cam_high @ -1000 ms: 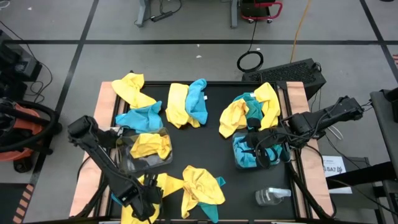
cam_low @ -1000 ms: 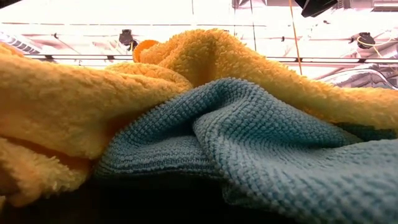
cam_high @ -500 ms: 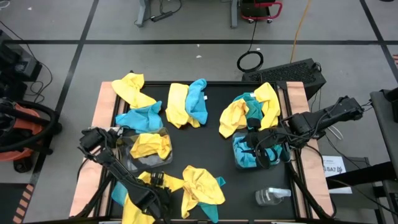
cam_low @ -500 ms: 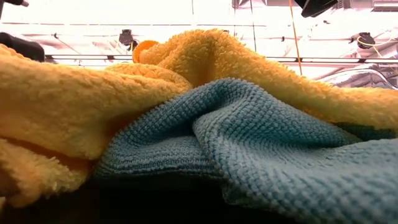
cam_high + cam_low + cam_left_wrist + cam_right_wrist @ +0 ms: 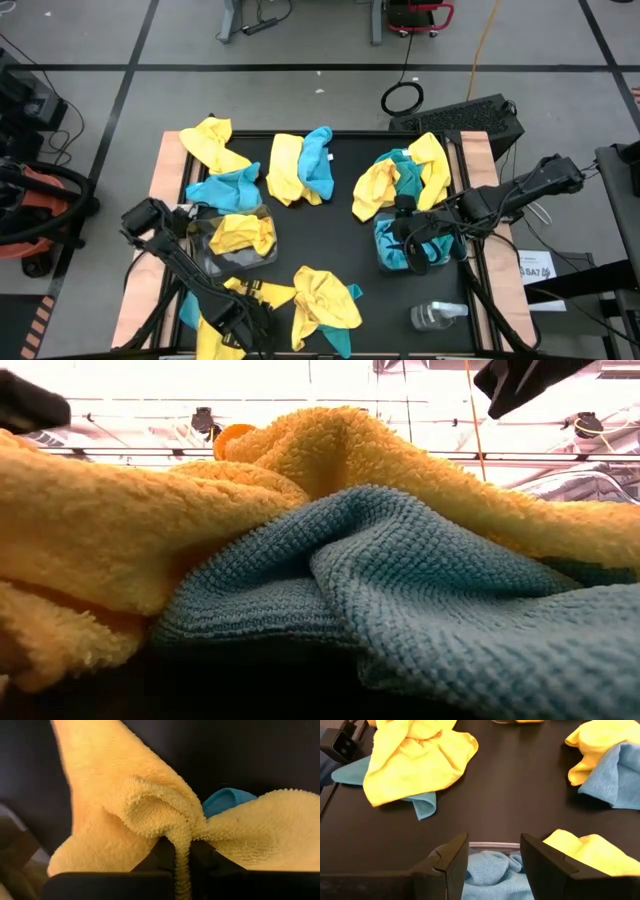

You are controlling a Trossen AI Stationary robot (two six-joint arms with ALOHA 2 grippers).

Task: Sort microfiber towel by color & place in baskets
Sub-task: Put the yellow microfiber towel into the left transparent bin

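Observation:
Yellow and blue microfiber towels lie in loose heaps on the black table [image 5: 345, 245]. The left basket [image 5: 212, 262] holds a yellow towel [image 5: 243, 234]. The right basket [image 5: 383, 262] holds blue towels [image 5: 490, 870]. At the near left, my left gripper [image 5: 245, 312] is shut on a yellow towel [image 5: 115, 810] that lies on the table, with a blue towel [image 5: 227, 800] partly under it. My right gripper [image 5: 494, 865] stands open over the right basket, above the blue towels, and touches nothing. In the low view a yellow towel [image 5: 120, 530] and a blue towel [image 5: 400, 580] fill the picture. My left gripper pinches a raised fold [image 5: 182, 837] of the yellow towel between its two fingers, several layers bunched together. The fingers come at it from above. The rest of the towel spreads slack on the table on either side of the fold.
More towels lie at the far left [image 5: 213, 143], far middle [image 5: 300, 165] and far right [image 5: 402, 178], and a yellow and blue heap [image 5: 325, 305] lies near the front. A clear bottle [image 5: 437, 316] lies at the near right. Bare table shows in the middle.
My left gripper has come down onto the near yellow towel and has shut on a fold of it. My right gripper has stayed over the right basket.

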